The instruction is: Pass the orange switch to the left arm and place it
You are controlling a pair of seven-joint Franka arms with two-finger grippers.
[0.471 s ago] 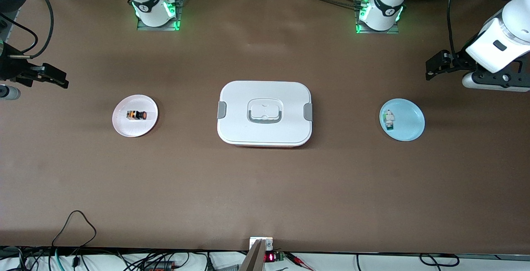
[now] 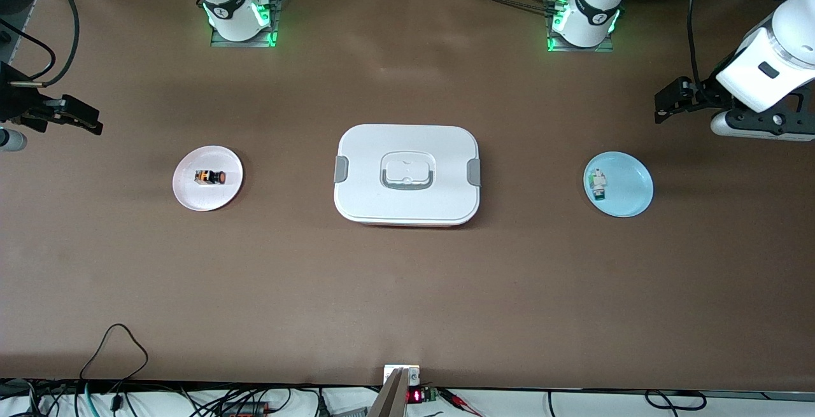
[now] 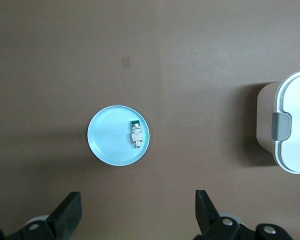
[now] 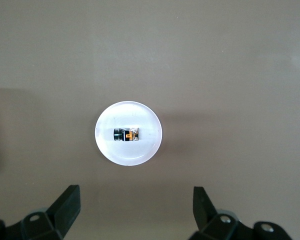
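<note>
The orange switch [image 2: 211, 177] lies on its side on a pale pink plate [image 2: 191, 197] toward the right arm's end of the table. It also shows in the right wrist view [image 4: 126, 134] on that plate [image 4: 128, 151]. My right gripper [image 2: 83, 118] is open and empty, over bare table at that end, apart from the plate; it also shows in its wrist view [image 4: 135, 205]. The white box [image 2: 407, 174] stands mid-table. My left gripper [image 2: 668, 102] is open and empty over the table's other end, and also shows in its wrist view [image 3: 138, 212].
A light blue plate [image 2: 630, 188] with a white-and-green switch [image 2: 598, 185] lies toward the left arm's end. The plate [image 3: 107, 137], the switch [image 3: 136, 134] and the box's clipped end [image 3: 290, 130] show in the left wrist view. Cables lie along the front edge.
My right gripper has barely moved. The left arm and the objects have not moved.
</note>
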